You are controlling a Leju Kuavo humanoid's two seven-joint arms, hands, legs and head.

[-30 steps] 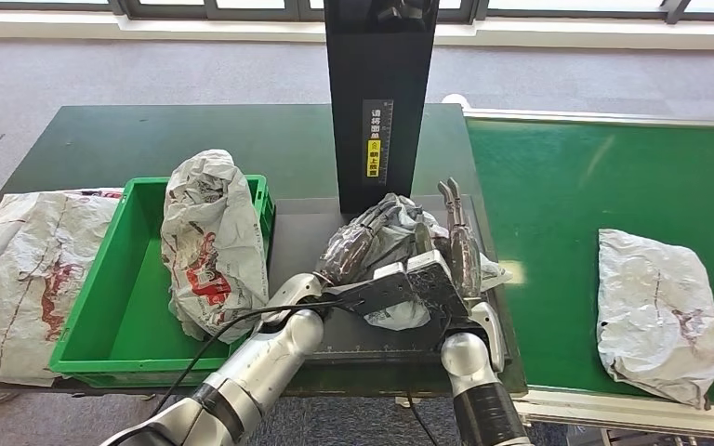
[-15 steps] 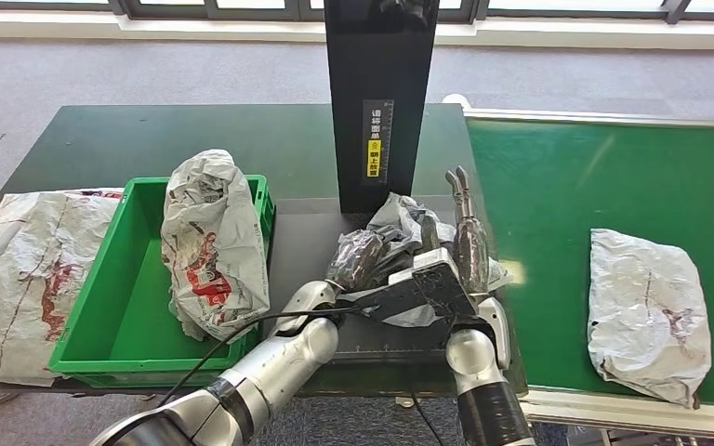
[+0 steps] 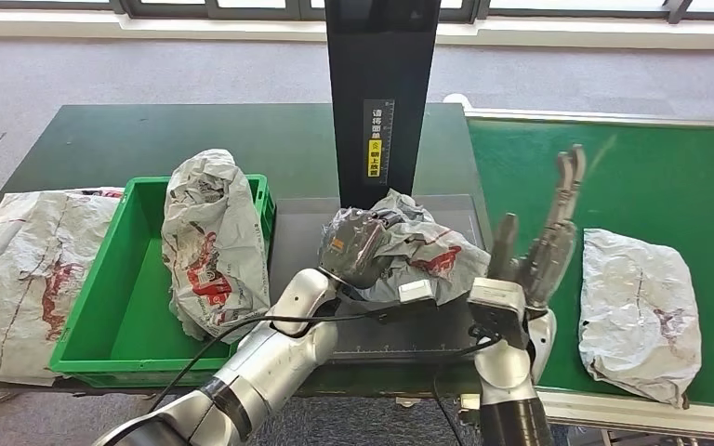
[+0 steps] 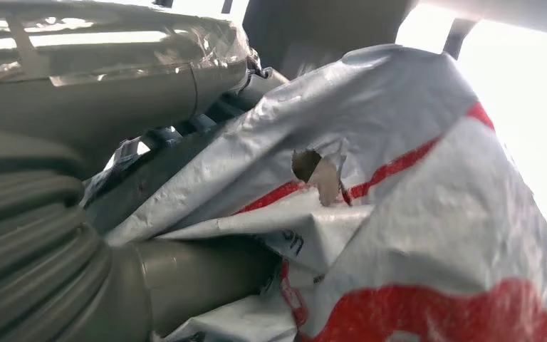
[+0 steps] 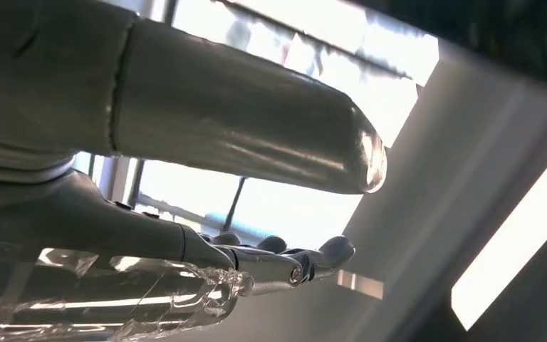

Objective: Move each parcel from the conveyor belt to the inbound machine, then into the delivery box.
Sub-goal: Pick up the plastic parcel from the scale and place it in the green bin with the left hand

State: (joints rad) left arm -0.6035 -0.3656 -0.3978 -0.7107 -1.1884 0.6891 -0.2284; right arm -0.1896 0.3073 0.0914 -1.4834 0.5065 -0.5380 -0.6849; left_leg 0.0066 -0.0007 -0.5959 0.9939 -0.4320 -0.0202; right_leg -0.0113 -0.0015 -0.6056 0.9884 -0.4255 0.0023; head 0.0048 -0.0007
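A crumpled grey parcel [image 3: 407, 249] with red print is seen lying on the dark tray of the inbound machine [image 3: 378, 102], just in front of its black upright column. The parcel is gripped from its near-left side by the left hand [image 3: 351, 246], whose fingers are wrapped over the plastic; in the left wrist view the thumb is pressed under the parcel [image 4: 399, 214] and the fingers lie over it. The right hand [image 3: 539, 251] is held up to the right of the machine, over the edge of the green conveyor belt [image 3: 632, 186], with its fingers spread and straight and nothing in them. A second parcel [image 3: 637, 311] is seen flat on the belt, right of the machine. A green box [image 3: 116, 321] stands left of the machine with a third parcel [image 3: 212, 243] leaning inside it, and a fourth parcel [image 3: 33, 279] lies flat left of the box.
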